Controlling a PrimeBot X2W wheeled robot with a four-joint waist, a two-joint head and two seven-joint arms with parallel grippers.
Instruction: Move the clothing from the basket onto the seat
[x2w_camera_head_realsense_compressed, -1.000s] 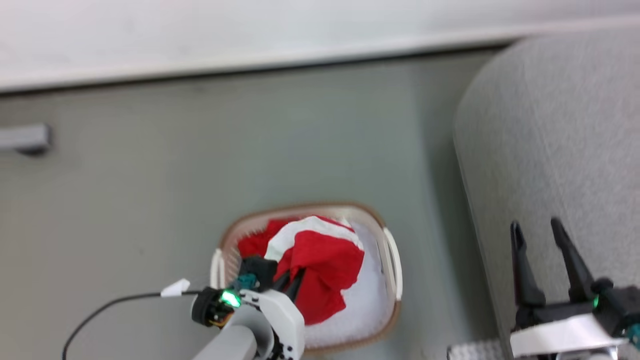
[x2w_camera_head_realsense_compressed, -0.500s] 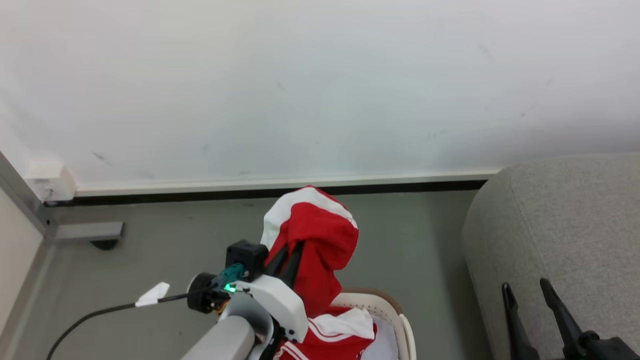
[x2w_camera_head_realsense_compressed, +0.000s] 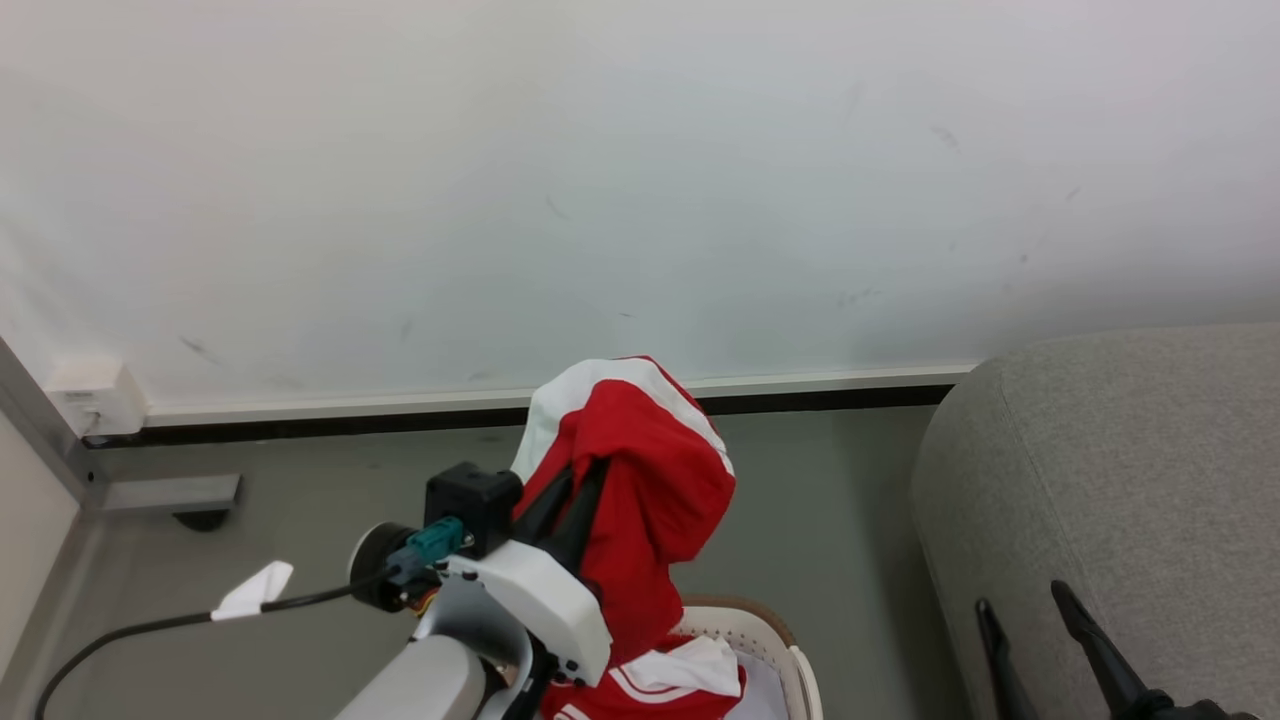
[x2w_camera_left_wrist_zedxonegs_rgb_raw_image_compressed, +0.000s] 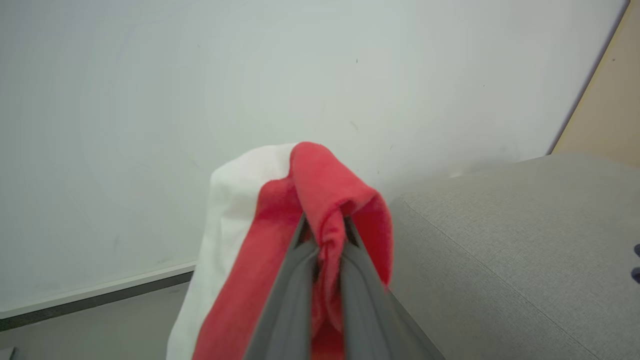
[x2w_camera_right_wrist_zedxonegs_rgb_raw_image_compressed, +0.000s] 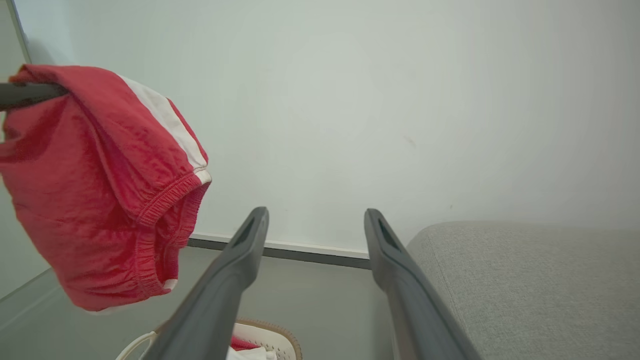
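My left gripper is shut on a red garment with white panels, held up in the air above the basket. In the left wrist view the red cloth is pinched between my fingers and drapes over their tips. More red and white clothing lies in the basket at the bottom edge. The light grey seat stands to the right. My right gripper is open at the lower right over the seat's edge; in its wrist view nothing lies between its fingers, and the hanging garment shows at left.
A white wall with a dark baseboard runs behind. A grey floor fitting and a wall box sit at the left. A black cable with a white tag trails from my left wrist over the grey floor.
The left gripper has lifted the red garment out of the basket and slightly higher since half a second ago. The head camera tilted up, so the basket slid to the bottom edge.
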